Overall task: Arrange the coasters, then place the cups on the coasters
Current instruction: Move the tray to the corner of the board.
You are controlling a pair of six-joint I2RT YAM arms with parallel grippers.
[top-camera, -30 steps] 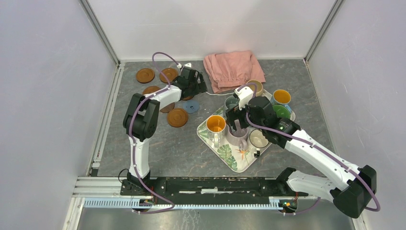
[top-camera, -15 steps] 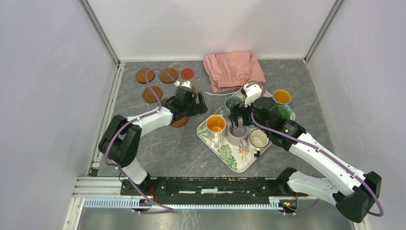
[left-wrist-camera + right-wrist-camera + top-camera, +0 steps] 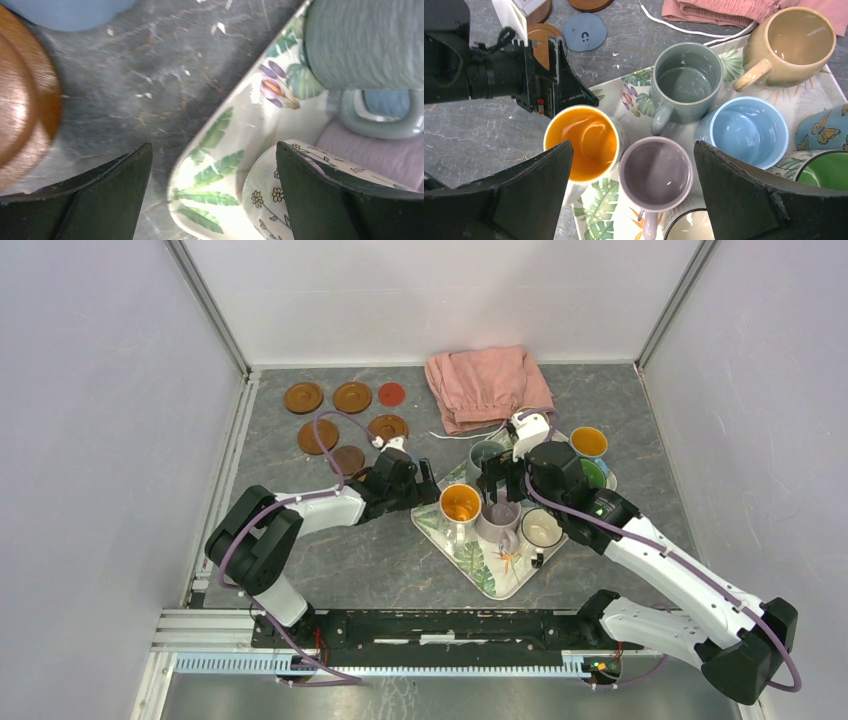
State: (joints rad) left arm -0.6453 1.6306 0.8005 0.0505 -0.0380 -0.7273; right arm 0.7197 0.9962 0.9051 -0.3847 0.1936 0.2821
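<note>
Several brown coasters and a red one lie at the back left. A blue coaster lies nearer the tray. Several cups stand on the leaf-patterned tray: orange-inside, lilac, grey-green, cream, light blue, beige. My left gripper is open and low at the tray's left corner. The orange-inside cup's flowered wall is just inside its right finger. My right gripper hangs open above the lilac cup, holding nothing.
A pink cloth lies bunched at the back, with a white cable running from it towards the tray. More cups, one orange-inside and one green-inside, crowd the tray's right side. Enclosure walls stand on three sides.
My left arm has swung from the coasters at the back left down to the tray's left corner, beside the orange-inside cup. The right gripper has shifted only slightly over the tray.
</note>
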